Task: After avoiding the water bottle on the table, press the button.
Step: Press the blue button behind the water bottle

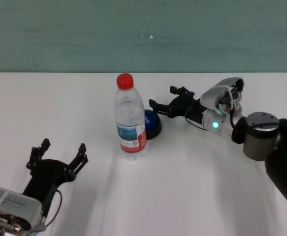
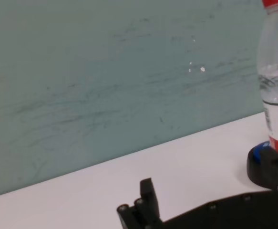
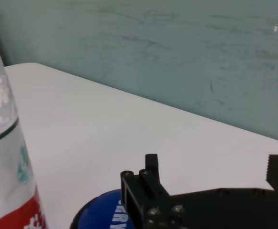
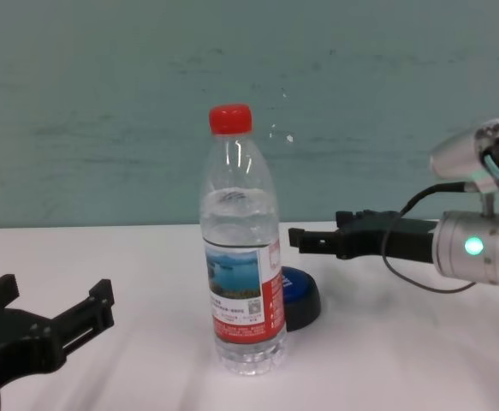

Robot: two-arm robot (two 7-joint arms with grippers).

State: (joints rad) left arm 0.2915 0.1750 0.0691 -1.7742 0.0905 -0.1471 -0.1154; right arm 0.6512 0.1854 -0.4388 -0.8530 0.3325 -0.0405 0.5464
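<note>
- Plain white table, smooth, backed by a scuffed teal wall.
- Upright near mid-table: clear water bottle, red cap, blue-and-red label.
- Just behind the bottle, to its right: low blue-domed button on a black base.
- Right gripper hovering by the button, fingers spread.
- Left gripper parked at the near left, fingers apart.

upright water bottle, button just behind

Behind the table I see a teal-green wall, scuffed and streaked, with small pale marks, meeting the table's far edge under even light.
</note>
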